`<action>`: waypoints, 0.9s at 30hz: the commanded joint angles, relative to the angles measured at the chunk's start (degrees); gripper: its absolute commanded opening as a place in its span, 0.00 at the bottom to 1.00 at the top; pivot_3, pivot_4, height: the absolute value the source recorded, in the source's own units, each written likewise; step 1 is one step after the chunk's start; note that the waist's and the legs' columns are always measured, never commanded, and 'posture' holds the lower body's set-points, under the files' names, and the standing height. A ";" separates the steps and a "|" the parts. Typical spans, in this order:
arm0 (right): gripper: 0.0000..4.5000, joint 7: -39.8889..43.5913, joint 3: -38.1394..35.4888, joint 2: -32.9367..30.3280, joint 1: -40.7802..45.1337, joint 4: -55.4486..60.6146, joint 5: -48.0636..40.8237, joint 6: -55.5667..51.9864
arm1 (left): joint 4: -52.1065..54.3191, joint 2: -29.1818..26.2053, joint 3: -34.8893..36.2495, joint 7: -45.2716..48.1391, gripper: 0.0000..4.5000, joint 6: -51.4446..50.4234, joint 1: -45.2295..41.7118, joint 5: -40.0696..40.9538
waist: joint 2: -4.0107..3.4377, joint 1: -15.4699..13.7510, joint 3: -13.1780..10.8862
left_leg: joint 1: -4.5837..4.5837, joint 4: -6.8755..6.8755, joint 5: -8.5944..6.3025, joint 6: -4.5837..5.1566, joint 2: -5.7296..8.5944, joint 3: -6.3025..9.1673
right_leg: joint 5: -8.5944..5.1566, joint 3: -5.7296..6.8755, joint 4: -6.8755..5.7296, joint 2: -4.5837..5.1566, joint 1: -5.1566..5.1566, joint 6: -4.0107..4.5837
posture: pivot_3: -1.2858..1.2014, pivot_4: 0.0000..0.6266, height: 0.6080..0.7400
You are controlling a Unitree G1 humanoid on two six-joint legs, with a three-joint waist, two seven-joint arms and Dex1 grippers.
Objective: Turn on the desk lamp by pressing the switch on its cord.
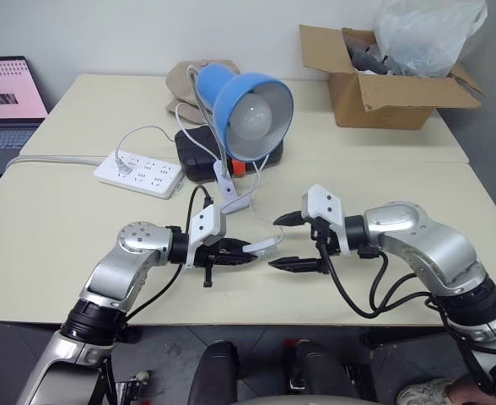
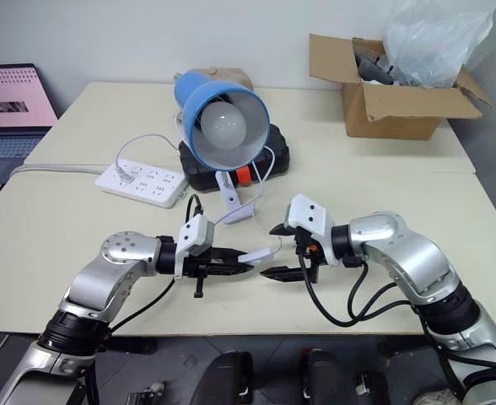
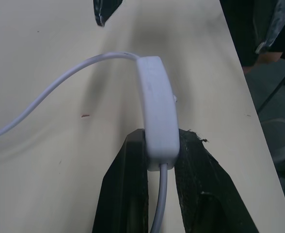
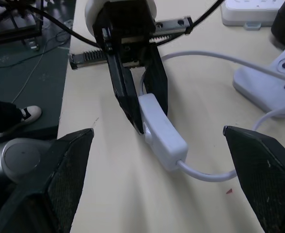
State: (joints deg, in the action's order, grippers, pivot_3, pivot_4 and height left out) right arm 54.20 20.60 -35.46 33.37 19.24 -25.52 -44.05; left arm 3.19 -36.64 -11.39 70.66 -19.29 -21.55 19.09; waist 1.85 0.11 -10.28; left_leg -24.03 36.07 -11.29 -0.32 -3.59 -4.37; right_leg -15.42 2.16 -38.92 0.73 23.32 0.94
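- The switch (image 3: 157,116) could slip or twist when it gets pushed, because the left tool (image 1: 246,251) only pinches one end of it.
- The left tool is squeezed tight on the switch, holding it just above the tabletop (image 1: 54,236).
- The right tool (image 1: 290,242) is wide open, holds nothing, and points at the switch from close by.
- The desk lamp (image 1: 250,105) looks off; the cord (image 3: 60,82) trails away.

One desk lamp (image 1: 252,105), one switch (image 3: 157,114), one power strip (image 1: 140,173), one cardboard box (image 1: 383,89), two pincers
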 commanded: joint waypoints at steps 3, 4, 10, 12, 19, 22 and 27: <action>1.00 1.68 2.48 2.15 2.59 -3.31 2.70 2.36 | 2.90 -0.47 0.40 0.14 0.09 1.71 -0.60 -0.28 | 0.00 0.00 0.00 | 0.00 -0.01 0.00 0.00 0.00 -0.01 | 0.00 0.00 -0.01 0.00 0.01 0.00 | 0.52 0.24 1.00; 1.00 1.73 2.65 2.47 2.71 -3.76 3.04 2.55 | 2.99 -0.48 0.33 0.13 0.09 1.85 -0.61 -0.41 | 0.00 0.00 0.00 | 0.00 -0.01 0.00 0.00 -0.01 -0.01 | 0.00 0.00 -0.01 0.00 0.01 0.00 | 0.52 0.24 1.00; 1.00 2.09 3.45 4.00 3.21 -6.73 5.47 4.13 | 3.17 -0.16 -0.29 0.11 0.09 2.68 -0.74 -1.38 | 0.00 0.00 0.00 | 0.00 0.00 0.00 0.00 -0.01 -0.02 | 0.00 -0.01 -0.02 0.00 0.02 0.00 | 0.52 0.24 1.00; 1.00 2.33 3.40 4.11 3.20 -7.06 5.87 4.39 | 3.11 -0.12 -0.43 0.18 0.09 2.89 -0.81 -1.63 | 0.00 0.00 0.00 | 0.00 0.00 0.00 0.00 -0.01 -0.03 | 0.00 -0.02 -0.02 0.00 0.02 0.00 | 0.52 0.24 1.00; 0.71 3.12 3.41 4.25 3.10 -8.22 7.99 5.88 | 2.70 0.14 -0.57 -0.08 0.09 3.47 -1.23 -2.01 | 0.00 0.00 0.00 | 0.01 0.00 0.00 0.00 -0.02 -0.03 | 0.00 -0.01 -0.03 -0.01 0.03 0.00 | 0.52 0.24 1.00; 0.51 3.68 3.93 3.96 2.85 -8.59 9.36 7.20 | 2.63 0.28 -0.54 -0.13 0.09 3.55 -1.37 -2.19 | 0.00 0.00 0.00 | 0.01 0.00 0.00 0.00 -0.01 -0.04 | 0.00 -0.02 -0.03 -0.01 0.03 0.00 | 0.52 0.24 1.00; 0.27 4.79 4.64 3.60 2.87 -9.42 11.27 9.67 | 2.08 0.72 -0.28 -0.26 0.09 3.63 -2.00 -2.52 | 0.00 0.00 0.00 | 0.01 0.00 0.00 0.00 -0.01 -0.05 | 0.00 -0.02 -0.03 -0.01 0.04 0.00 | 0.52 0.24 1.00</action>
State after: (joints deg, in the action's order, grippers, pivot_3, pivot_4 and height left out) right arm 59.04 25.74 -31.42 35.36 9.88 -15.67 -35.63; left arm 3.78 -36.57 -12.08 70.43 -16.86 -22.14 15.44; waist 1.85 0.11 -10.28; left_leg -24.03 36.07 -11.29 -0.32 -3.61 -4.42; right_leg -15.42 2.15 -38.95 0.72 23.35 0.95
